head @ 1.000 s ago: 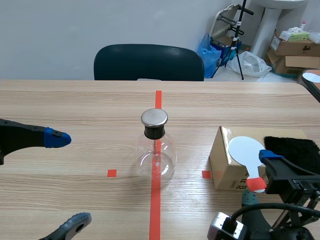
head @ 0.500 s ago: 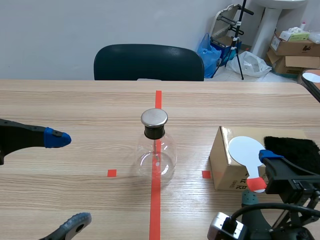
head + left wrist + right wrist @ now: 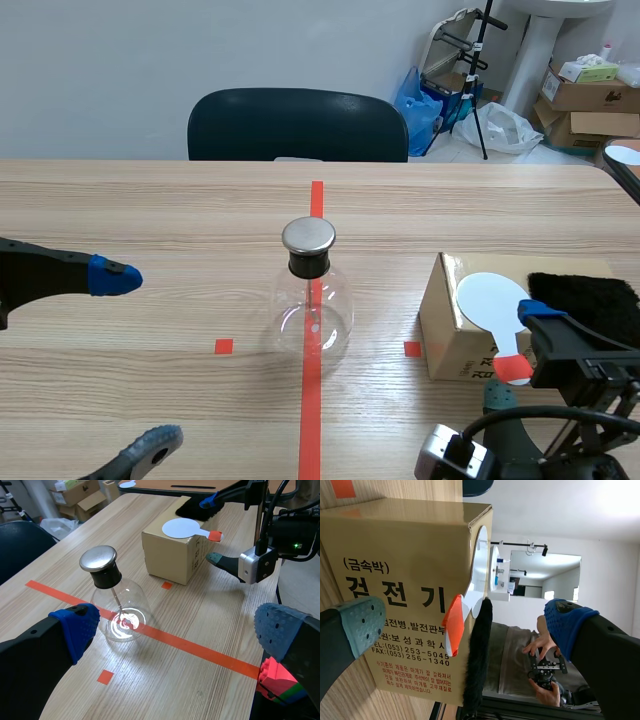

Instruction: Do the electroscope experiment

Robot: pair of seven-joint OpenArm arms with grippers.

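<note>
The electroscope (image 3: 311, 300), a clear glass flask with a metal cap, stands on the red tape line at mid table; in the left wrist view the electroscope (image 3: 116, 611) is ahead of my left gripper (image 3: 180, 630). That left gripper (image 3: 130, 360) is open, to the flask's left. A cardboard box (image 3: 448, 325) at the right carries a white paddle (image 3: 490, 298) and black fur (image 3: 590, 298). My right gripper (image 3: 520, 352) is open at the box's near side. The paddle's orange handle tip (image 3: 453, 625) lies between the fingers of the right gripper (image 3: 462, 625), with the fur (image 3: 477, 655) beside it.
A dark chair (image 3: 298, 125) stands behind the table's far edge. Boxes and bags lie on the floor at the back right. A red and green block (image 3: 277, 680) sits beside my left gripper's finger. A person's hands (image 3: 545, 672) show beyond the box.
</note>
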